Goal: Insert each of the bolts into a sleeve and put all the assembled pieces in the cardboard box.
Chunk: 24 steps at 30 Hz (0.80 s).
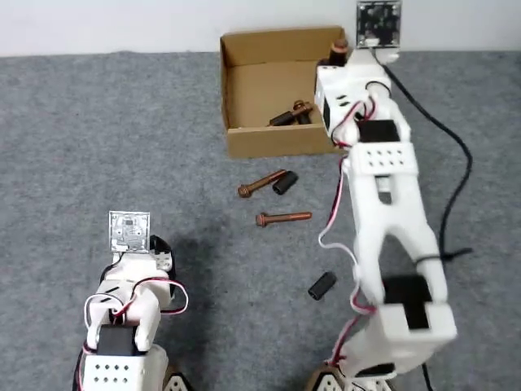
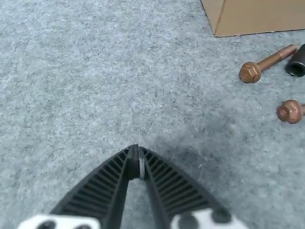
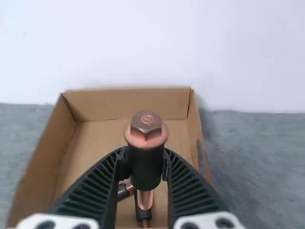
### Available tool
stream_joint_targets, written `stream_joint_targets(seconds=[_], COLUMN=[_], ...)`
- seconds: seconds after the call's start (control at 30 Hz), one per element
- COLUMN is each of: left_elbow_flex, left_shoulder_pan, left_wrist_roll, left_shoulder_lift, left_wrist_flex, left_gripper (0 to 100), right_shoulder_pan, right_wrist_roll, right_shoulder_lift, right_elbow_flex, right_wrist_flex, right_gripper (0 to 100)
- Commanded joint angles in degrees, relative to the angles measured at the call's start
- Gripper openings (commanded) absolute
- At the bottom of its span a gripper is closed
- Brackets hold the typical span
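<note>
Gripping black cylindrical sleeve (image 3: 145, 169) with copper hex-head bolt (image 3: 146, 130) through it, over open brown cardboard box (image 3: 126, 102): right gripper (image 3: 144, 155) was clamped | second bolt-in-sleeve piece (image 1: 291, 116) lay inside box | left gripper (image 2: 135, 157) was pressed together, empty, above grey carpet (image 2: 71, 71).

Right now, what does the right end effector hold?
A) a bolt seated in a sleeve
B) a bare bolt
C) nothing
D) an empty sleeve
A: the right end effector grips a sleeve with a bolt through it, over the cardboard box.
</note>
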Motion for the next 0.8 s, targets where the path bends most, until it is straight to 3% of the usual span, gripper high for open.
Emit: stream_joint_targets(seconds=[0.0,0.27,0.5,0.67,0.77], left_elbow_flex=[-0.3,-0.2,-0.2,-0.2,-0.2], left_shoulder_pan=[-0.4,-0.5,-2.5,-2.8,-2.8], left_wrist_roll=[-0.2,-0.3,-0.3,-0.3,-0.4], left_shoulder_lift=[0.0,0.0,0.0,0.0,0.0], left_wrist_flex=[-0.5,-0.5,-0.6,-0.6,-0.6], left_gripper=[0,0,0,0,0], right_shoulder_pan=[0.4,0.3,0.4,0.7,0.3], right_wrist_roll=[0.5,8.6,12.7,14.1,14.2], right_shoulder_lift=[5.9,20.3,25.9,27.2,27.2], right_elbow_flex=[-7.6,-14.1,-14.7,-14.7,-14.7], right_wrist_flex=[-3.9,-5.1,0.8,5.4,6.5], right_gripper=[0.8,0.8,2.0,16.9,17.5])
